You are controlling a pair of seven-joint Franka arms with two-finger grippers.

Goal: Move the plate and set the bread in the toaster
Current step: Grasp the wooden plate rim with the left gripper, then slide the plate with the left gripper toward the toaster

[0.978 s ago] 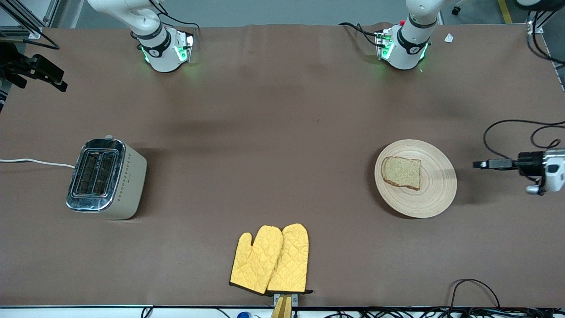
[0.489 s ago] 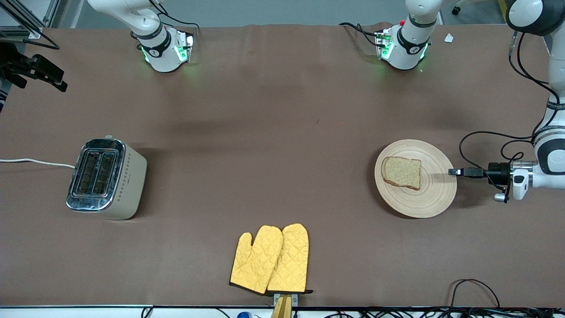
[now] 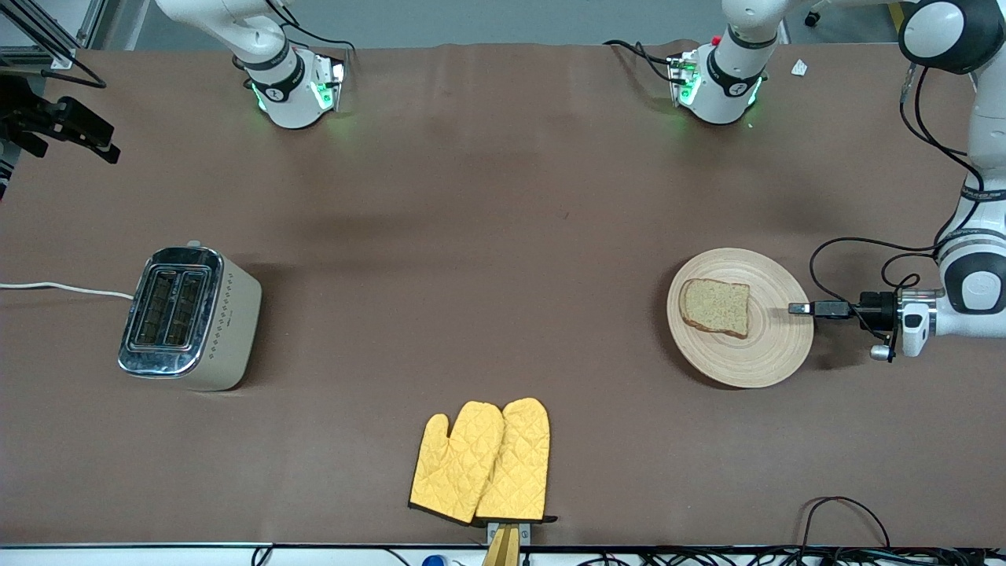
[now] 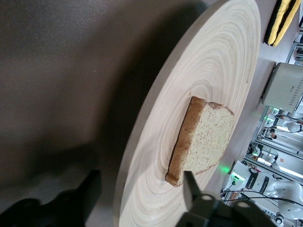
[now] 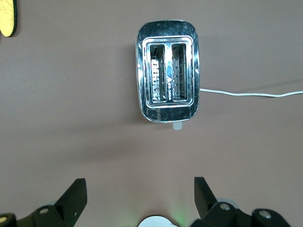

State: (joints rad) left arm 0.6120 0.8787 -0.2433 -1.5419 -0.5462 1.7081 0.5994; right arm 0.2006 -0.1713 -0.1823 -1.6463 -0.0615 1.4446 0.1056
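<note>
The round wooden plate (image 3: 774,346) lies toward the left arm's end of the table with the bread slice (image 3: 715,306) flat on it. My left gripper (image 3: 798,308) is open at the plate's rim; in the left wrist view (image 4: 139,189) one finger is over the plate (image 4: 222,71) close to the bread (image 4: 208,137), and the other is outside the rim. The toaster (image 3: 189,318) stands toward the right arm's end, slots empty. My right gripper (image 5: 139,182) is open and empty, high over the table, looking down on the toaster (image 5: 168,71).
A pair of yellow oven mitts (image 3: 481,460) lies near the table's front-camera edge, midway between toaster and plate. The toaster's white cord (image 3: 63,288) runs off the table's end. Black cables (image 3: 853,251) hang by the left wrist.
My left gripper has moved in toward the plate, from clear of it to straddling its rim. The plate, bread and toaster have not moved.
</note>
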